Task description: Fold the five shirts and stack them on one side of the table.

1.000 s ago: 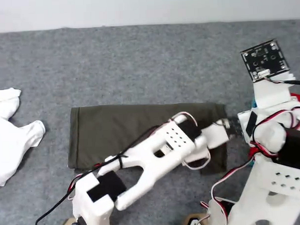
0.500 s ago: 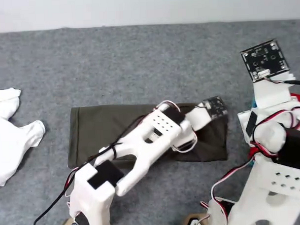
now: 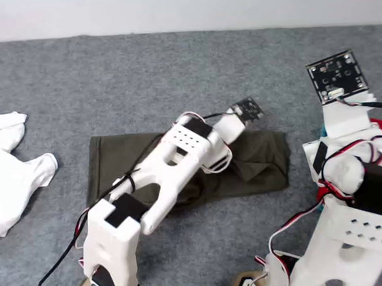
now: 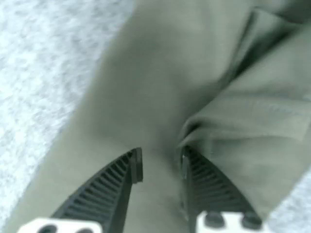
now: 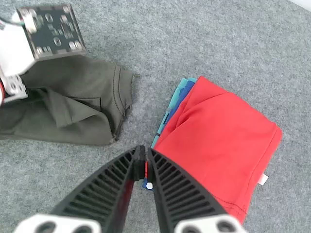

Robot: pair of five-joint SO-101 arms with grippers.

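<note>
High view: olive shirt (image 3: 267, 162) lies mid-table, flat and oblong, its right end rumpled and doubled over. Left gripper (image 4: 160, 162) sits on that end, its fingers open above the cloth. Right gripper (image 5: 143, 156), fingers pressed together, hangs over bare table (image 5: 233, 43) just beside a red shirt (image 5: 218, 141) stacked on blue shirts (image 5: 181, 93). A white tag (image 5: 263, 180) at the red hem is too small to read.

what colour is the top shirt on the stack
Top shirt: red, clearest in right wrist view.
</note>
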